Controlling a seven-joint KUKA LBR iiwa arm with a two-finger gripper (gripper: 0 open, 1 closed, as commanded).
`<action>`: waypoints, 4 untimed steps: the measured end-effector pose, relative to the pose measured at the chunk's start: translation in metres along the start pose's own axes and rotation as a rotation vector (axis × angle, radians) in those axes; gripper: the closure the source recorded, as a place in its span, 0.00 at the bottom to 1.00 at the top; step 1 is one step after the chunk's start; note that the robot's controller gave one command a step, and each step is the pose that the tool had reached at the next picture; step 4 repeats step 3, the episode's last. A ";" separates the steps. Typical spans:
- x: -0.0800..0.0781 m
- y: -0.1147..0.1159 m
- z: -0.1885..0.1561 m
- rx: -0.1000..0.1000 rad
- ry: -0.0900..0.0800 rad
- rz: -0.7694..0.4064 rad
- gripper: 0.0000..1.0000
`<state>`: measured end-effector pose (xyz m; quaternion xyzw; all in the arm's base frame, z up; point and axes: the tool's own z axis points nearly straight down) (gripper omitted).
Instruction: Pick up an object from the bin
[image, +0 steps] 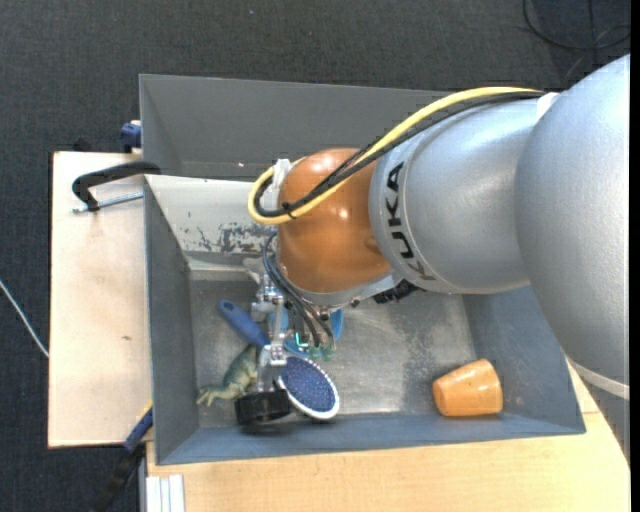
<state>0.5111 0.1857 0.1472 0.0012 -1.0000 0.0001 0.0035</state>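
gripper (276, 352) hangs low in the near-left part of the grey bin (166, 310), under the arm's orange cover (325, 235); whether it is released or clenched cannot be told. it stands amid a small heap. a blue-handled tool (238, 320) lies just to its left, a green toy dinosaur (228, 380) to its near left, a black round piece (262, 410) against the near wall, and an oval blue brush head (310, 388) with a white rim just to its near right. the heap crowds the near-left corner, close to the left and near walls. an orange cone-like block (468, 388) lies well apart at the near right, by the near wall. bare bin floor lies open between it and the heap.
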 end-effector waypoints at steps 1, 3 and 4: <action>-0.034 0.000 0.061 -0.003 -0.001 0.087 0.00; -0.035 0.012 -0.062 -0.003 -0.013 -0.196 1.00; -0.035 0.012 -0.062 -0.003 -0.013 -0.196 1.00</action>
